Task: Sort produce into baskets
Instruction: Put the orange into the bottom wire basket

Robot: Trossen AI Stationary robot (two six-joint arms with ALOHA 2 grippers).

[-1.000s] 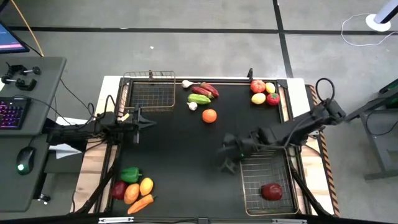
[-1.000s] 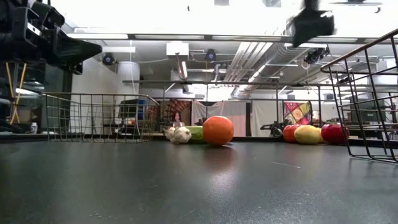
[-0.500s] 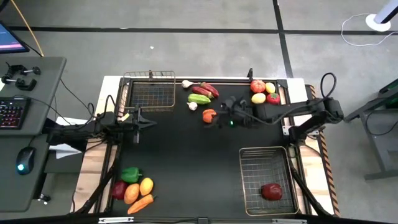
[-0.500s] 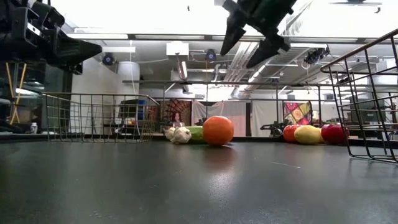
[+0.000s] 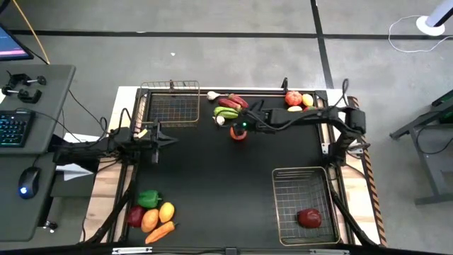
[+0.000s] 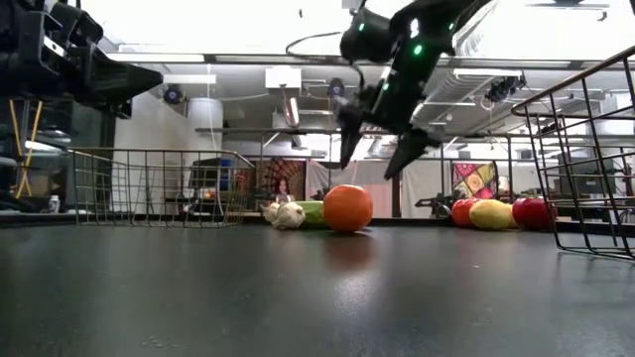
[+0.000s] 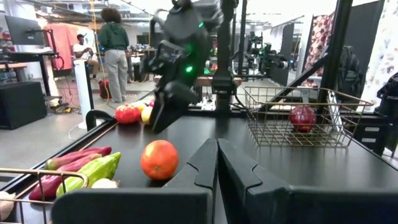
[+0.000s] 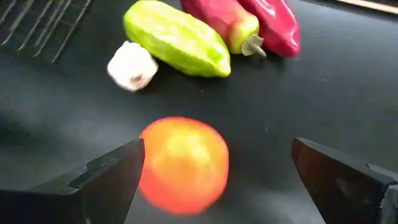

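An orange fruit [image 5: 238, 134] lies on the black table mat near the far middle. My right gripper [image 6: 369, 159] hangs open just above it, slanting down, its fingers [image 8: 112, 177] apart on either side of the orange [image 8: 183, 165] and touching nothing. My left gripper [image 5: 167, 139] waits shut and level at the table's left, next to the coppery basket [image 5: 170, 105]. The silvery basket [image 5: 304, 205] at the near right holds one dark-red piece [image 5: 308, 217].
Beyond the orange lie a green vegetable [image 8: 177, 38], red peppers [image 8: 261, 22] and a white garlic [image 8: 132, 65]. An apple and a lemon [image 5: 297, 99] sit far right. A green pepper, lemon and carrot [image 5: 152, 214] cluster near left. People stand in the room behind.
My right gripper has swung from beside the silvery basket toward the table's far edge and left, coming down over the orange. It has tipped further downward and rolled, and has stayed open. The produce has not moved.
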